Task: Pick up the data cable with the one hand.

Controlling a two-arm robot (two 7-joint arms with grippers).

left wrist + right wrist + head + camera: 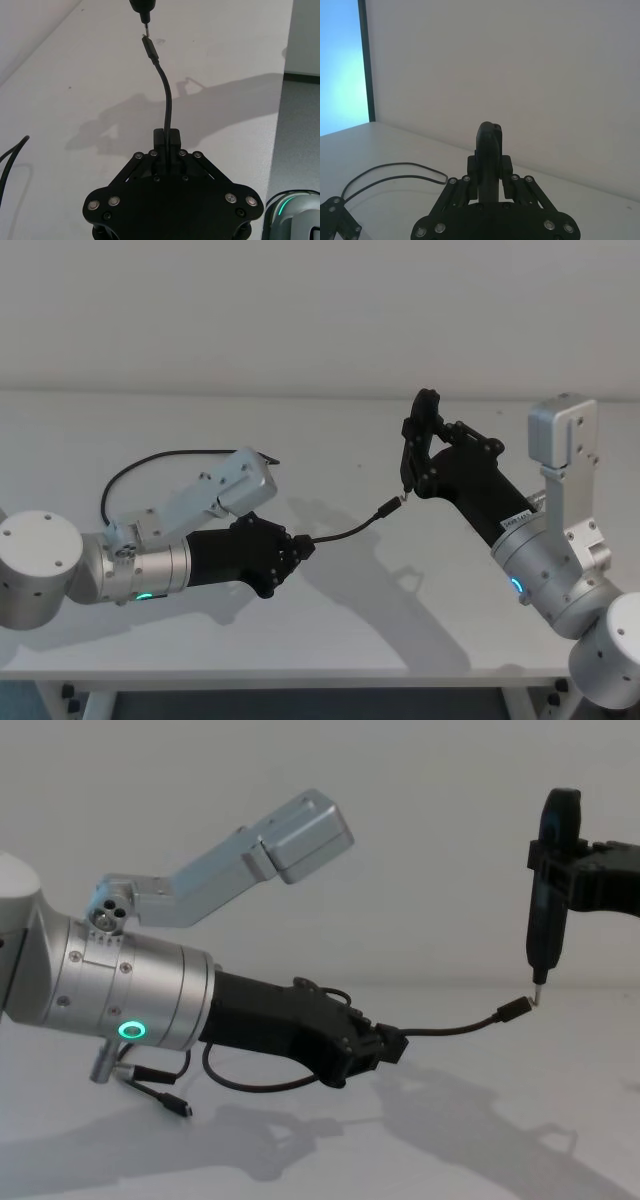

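My left gripper (300, 548) pinches the data cable (345, 532) well above the counter (330, 640) — I should lift slowly and keep its plug off the tool (548, 890) in my right gripper (420, 455).

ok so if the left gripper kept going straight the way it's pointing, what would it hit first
Probably the slim black tool held upright by the right gripper. The left gripper, shut on the data cable, points along it, and the cable's plug sits at the tool's pin tip.
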